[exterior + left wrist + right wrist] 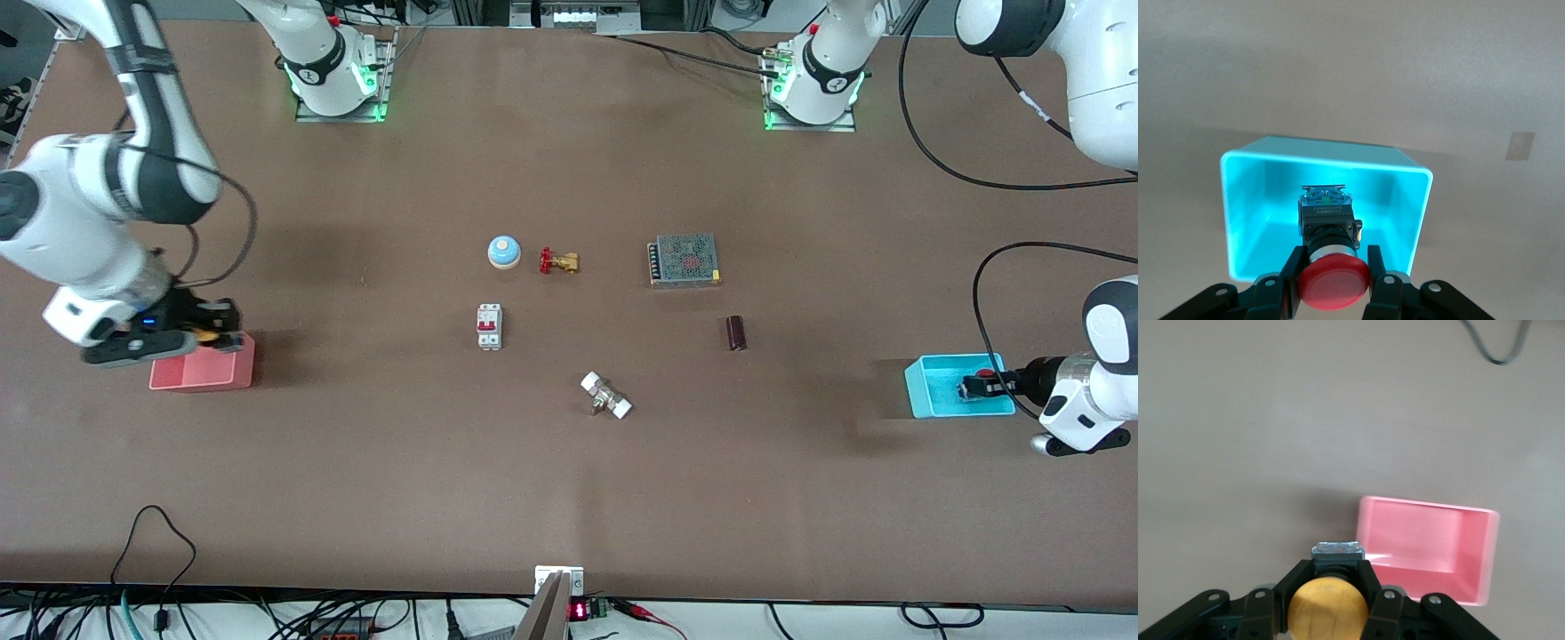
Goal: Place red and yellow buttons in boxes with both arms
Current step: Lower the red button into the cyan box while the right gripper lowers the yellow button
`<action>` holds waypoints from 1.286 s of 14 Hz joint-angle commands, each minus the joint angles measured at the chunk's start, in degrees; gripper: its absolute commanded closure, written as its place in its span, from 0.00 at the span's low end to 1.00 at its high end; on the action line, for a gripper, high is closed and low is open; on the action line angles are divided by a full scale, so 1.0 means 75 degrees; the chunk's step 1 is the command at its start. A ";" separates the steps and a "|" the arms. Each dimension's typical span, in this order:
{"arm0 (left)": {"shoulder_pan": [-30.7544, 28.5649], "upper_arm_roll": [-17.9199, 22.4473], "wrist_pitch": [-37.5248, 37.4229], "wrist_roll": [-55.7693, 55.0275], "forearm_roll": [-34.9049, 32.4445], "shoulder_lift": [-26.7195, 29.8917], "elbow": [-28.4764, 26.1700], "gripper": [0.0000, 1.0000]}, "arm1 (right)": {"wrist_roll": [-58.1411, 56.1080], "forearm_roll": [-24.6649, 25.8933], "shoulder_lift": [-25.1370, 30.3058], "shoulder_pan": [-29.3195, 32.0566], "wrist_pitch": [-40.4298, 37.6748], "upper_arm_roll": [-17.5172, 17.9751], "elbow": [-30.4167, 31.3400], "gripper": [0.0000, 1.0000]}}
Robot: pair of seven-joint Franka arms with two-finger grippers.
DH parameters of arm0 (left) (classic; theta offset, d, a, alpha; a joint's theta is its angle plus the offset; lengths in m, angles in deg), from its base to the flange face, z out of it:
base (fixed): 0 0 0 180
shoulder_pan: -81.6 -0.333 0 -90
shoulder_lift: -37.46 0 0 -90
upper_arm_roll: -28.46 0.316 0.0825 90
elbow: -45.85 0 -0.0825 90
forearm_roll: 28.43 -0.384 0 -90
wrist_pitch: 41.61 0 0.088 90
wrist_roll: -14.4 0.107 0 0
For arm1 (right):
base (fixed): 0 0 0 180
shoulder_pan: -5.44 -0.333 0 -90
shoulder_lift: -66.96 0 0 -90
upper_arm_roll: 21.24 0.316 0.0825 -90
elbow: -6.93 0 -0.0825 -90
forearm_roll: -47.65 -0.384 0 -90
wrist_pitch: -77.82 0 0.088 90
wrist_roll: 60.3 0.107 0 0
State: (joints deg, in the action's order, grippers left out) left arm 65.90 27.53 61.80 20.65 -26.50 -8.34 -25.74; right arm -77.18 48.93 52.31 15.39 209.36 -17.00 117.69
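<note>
Left wrist view: I've got the red button (1333,285) clamped in the left gripper (1333,280), fingers tight on its neck, hanging over the cyan box (1245,220) — base toward the box, cap toward the wrist, long axis along the fingers. The right gripper (1328,603) grips the yellow button (1327,611) the same way, at the pink box's (1471,570) edge rather than over it. Carry step — next I'd centre the yellow one, lower, and release.

Red button (1333,281) over cyan box (1245,213), yellow button (1328,609) beside pink box (1475,573).
</note>
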 commanded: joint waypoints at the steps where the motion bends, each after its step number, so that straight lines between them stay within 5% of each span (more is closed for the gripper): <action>1: -0.0110 -0.0053 0.0088 0.0396 0.0293 -0.0432 0.0311 0.97 | -0.0970 -0.0462 -0.0938 0.0405 -0.0194 -0.0142 -0.0961 1.00; 9: -0.0250 -0.0053 0.0369 0.0807 0.0305 -0.0772 0.0276 0.84 | -0.1277 -0.0357 -0.2522 0.0583 0.0579 -0.0143 -0.1585 1.00; 10: -0.0250 -0.0053 0.0380 0.0807 0.0305 -0.0784 0.0276 0.77 | -0.1266 -0.0322 -0.2651 0.0548 0.0579 -0.0143 -0.1585 1.00; 12: -0.0215 -0.0122 0.0381 0.0818 0.0317 -0.0761 0.0287 0.17 | -0.1242 -0.0322 -0.2781 0.0548 0.0579 -0.0143 -0.1515 1.00; 13: -0.0215 -0.0146 0.0381 0.0807 0.0317 -0.0714 0.0310 0.00 | -0.1242 -0.0322 -0.2816 0.0536 0.0567 -0.0143 -0.1492 0.99; 17: -0.0192 -0.0334 0.0287 0.0783 0.0317 -0.0364 0.0334 0.00 | -0.1254 -0.0322 -0.2934 0.0548 0.0567 -0.0143 -0.1480 0.93; 18: -0.0180 -0.0392 0.0252 0.0749 0.0305 -0.0153 0.0334 0.00 | -0.1242 -0.0311 -0.2934 0.0548 0.0567 -0.0143 -0.1480 0.79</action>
State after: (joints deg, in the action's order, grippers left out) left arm 64.67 25.37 64.80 25.21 -24.92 -12.24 -23.67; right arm -85.41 46.76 31.60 19.38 213.57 -18.24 107.00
